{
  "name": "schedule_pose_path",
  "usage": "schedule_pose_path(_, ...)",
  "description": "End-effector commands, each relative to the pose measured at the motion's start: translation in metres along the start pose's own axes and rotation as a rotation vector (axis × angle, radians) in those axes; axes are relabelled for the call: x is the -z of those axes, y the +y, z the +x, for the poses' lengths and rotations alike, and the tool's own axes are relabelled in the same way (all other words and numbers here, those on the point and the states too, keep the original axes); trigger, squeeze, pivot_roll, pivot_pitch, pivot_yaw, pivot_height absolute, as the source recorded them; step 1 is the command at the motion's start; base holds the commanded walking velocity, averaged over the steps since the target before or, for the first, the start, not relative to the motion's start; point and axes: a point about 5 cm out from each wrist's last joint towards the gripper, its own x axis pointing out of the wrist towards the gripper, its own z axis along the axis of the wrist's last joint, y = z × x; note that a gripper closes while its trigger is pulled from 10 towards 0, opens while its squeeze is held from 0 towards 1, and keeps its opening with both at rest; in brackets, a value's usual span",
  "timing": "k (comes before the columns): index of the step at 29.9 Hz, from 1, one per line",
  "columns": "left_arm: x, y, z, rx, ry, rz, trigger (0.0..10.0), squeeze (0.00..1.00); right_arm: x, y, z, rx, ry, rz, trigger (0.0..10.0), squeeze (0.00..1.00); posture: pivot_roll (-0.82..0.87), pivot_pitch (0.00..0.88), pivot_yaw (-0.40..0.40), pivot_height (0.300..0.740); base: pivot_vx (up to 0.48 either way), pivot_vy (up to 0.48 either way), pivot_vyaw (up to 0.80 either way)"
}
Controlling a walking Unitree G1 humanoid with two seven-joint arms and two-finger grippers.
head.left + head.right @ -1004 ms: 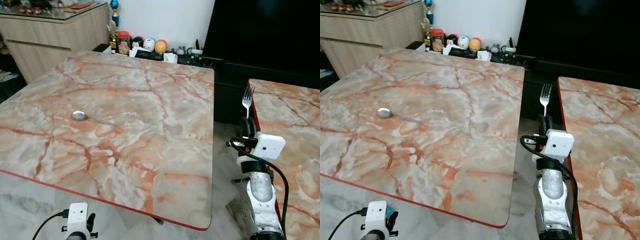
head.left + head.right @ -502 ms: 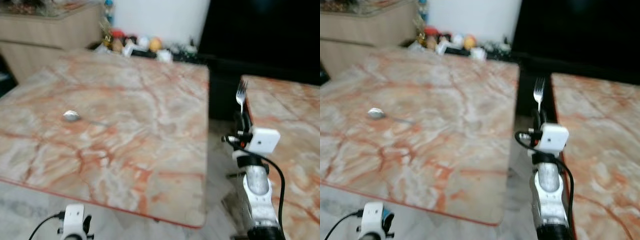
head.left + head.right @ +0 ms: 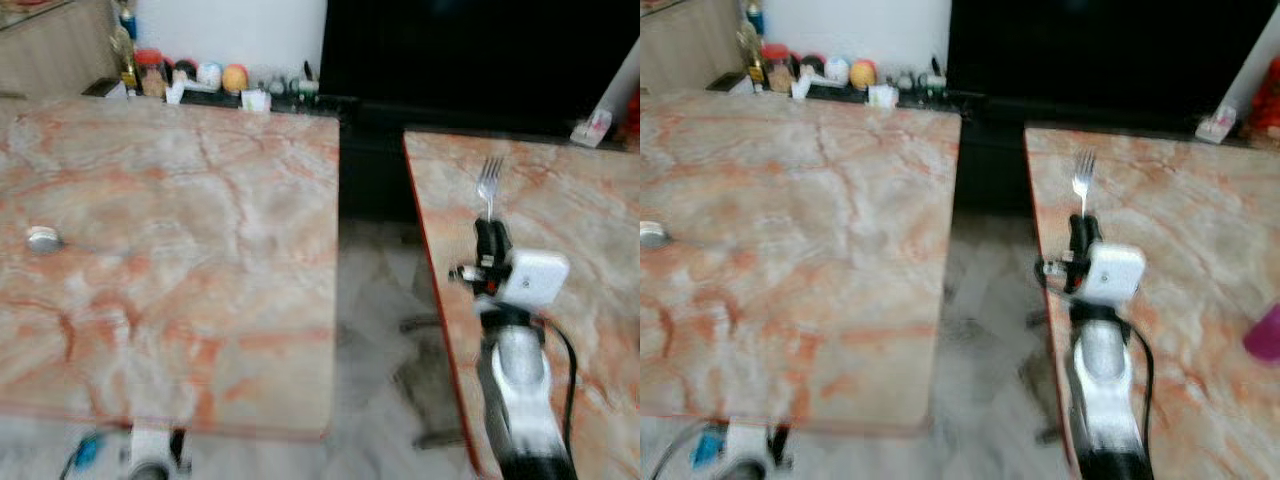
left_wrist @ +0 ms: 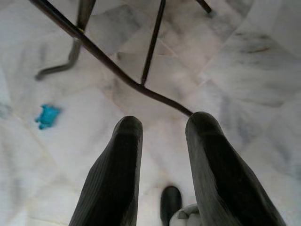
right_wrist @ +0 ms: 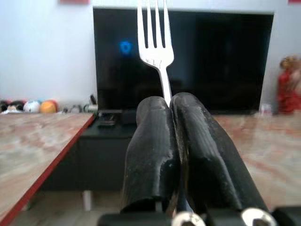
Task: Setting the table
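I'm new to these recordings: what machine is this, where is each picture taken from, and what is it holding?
This is a humanoid robot that walks about a home. Two pictures come from the stereo camera on its head, looking down at two orange-veined marble tables with a gap of floor between them. The other two come from cameras on its wrists, looking along each tool's black fingers.

The right tool is shut on a silver metal fork, held tines up over the right-hand table's edge. The left tool hangs low with its fingers apart, holding nothing, pointing at the pale tiled floor and the table's dark legs. A silver spoon lies on the left-hand table. The head pictures are blurred.
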Motion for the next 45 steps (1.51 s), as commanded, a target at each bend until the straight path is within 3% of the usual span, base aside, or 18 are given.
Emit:
schedule_pose_path(1, 0.002, 0.005, -0.001, -0.011, 0.003, 0.004, 10.0, 0.0, -0.006, 0.005, 0.003, -0.011, -0.024, 0.011, 10.0, 0.0, 0.12, 0.0, -0.069, 0.74, 0.0, -0.304, 0.0)
schedule_pose_path(45, 0.005, 0.006, -0.003, -0.01, 0.015, 0.01, 10.0, 0.0, -0.023, 0.001, 0.011, 0.003, -0.078, 0.006, 10.0, 0.0, 0.11, 0.0, -0.066, 0.74, 0.0, -0.345, 0.0)
